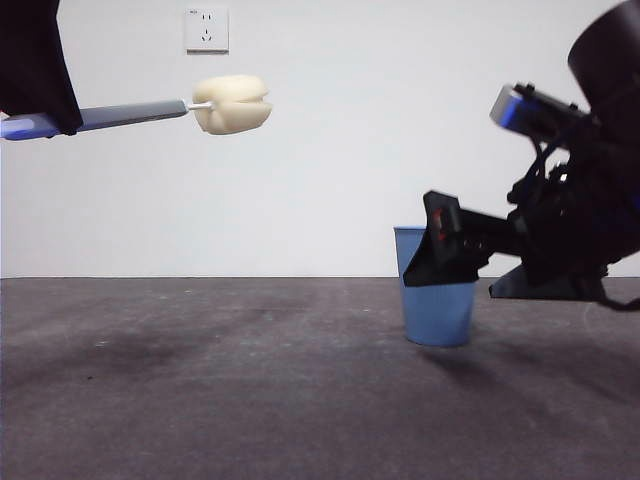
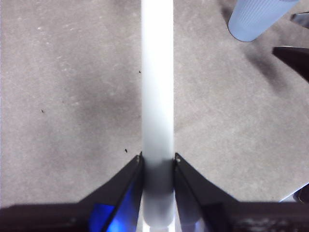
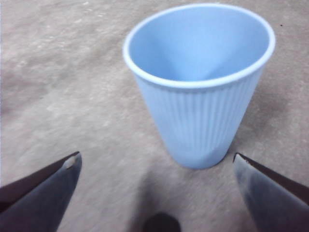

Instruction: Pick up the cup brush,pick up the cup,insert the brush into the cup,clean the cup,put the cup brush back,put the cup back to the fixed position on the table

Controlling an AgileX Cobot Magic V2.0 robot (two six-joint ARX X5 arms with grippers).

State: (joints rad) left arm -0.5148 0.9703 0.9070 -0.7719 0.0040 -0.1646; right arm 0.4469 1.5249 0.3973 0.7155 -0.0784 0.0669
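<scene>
While the left gripper (image 2: 157, 162) holds the cup brush (image 1: 150, 112) aloft, the right gripper (image 3: 157, 166) reaches around the cup (image 1: 436, 300).

Clenched on the grey handle, the left gripper's jaws keep the brush roughly level, high above the table (image 1: 200, 400), its cream sponge head (image 1: 232, 104) pointing toward the cup's side of the scene. Upright on the table stands the blue ribbed cup, with the right gripper's jaws spread wide, one on either side of it and neither touching it in the right wrist view. On the white wall behind, a wall socket (image 1: 206, 29) carries a small mark too faint to read; no other writing or brand shows.
</scene>
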